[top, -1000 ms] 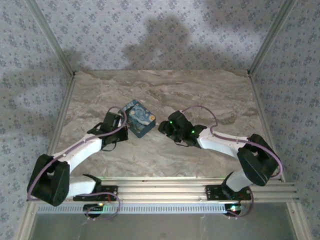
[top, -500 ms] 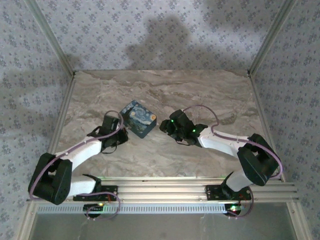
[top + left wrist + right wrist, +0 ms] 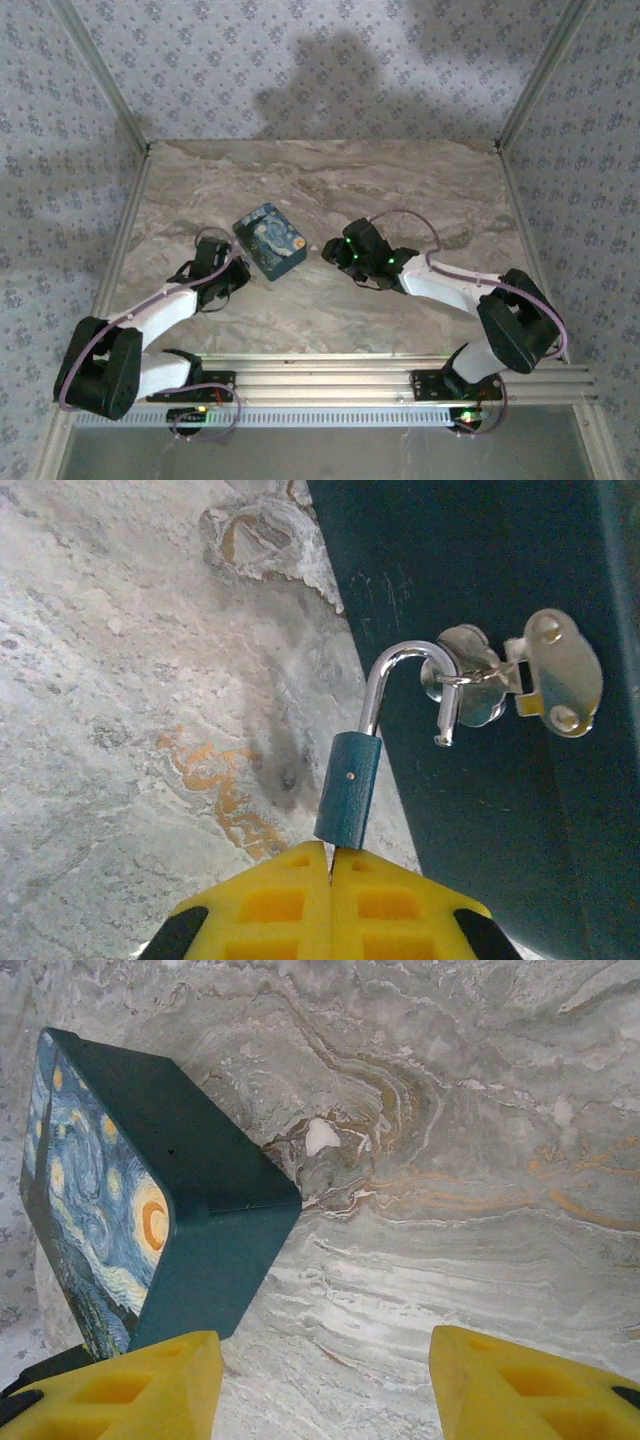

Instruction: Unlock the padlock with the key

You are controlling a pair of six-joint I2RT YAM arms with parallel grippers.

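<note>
A small blue padlock [image 3: 348,790] hangs by its silver shackle [image 3: 400,665] from the ring of the metal hasp [image 3: 555,675] on a dark teal box [image 3: 520,830]. One end of the shackle stands free of the body. My left gripper [image 3: 330,855] is shut just below the padlock, and a thin dark sliver, the key, runs from between its yellow fingers [image 3: 270,900] into the padlock's underside. My right gripper [image 3: 325,1380] is open over bare table. The box [image 3: 190,1190] with its painted lid sits by the left finger [image 3: 120,1385].
The box [image 3: 270,242] lies mid-table on the marble top [image 3: 400,310] between the two arms. The left gripper [image 3: 228,262] is at its left side, the right gripper [image 3: 330,250] just off its right corner. Patterned walls and metal rails [image 3: 120,230] border the table.
My left gripper has turned a little, almost on the spot, and the box has slid and turned a little to the left with it. The right arm has barely moved.
</note>
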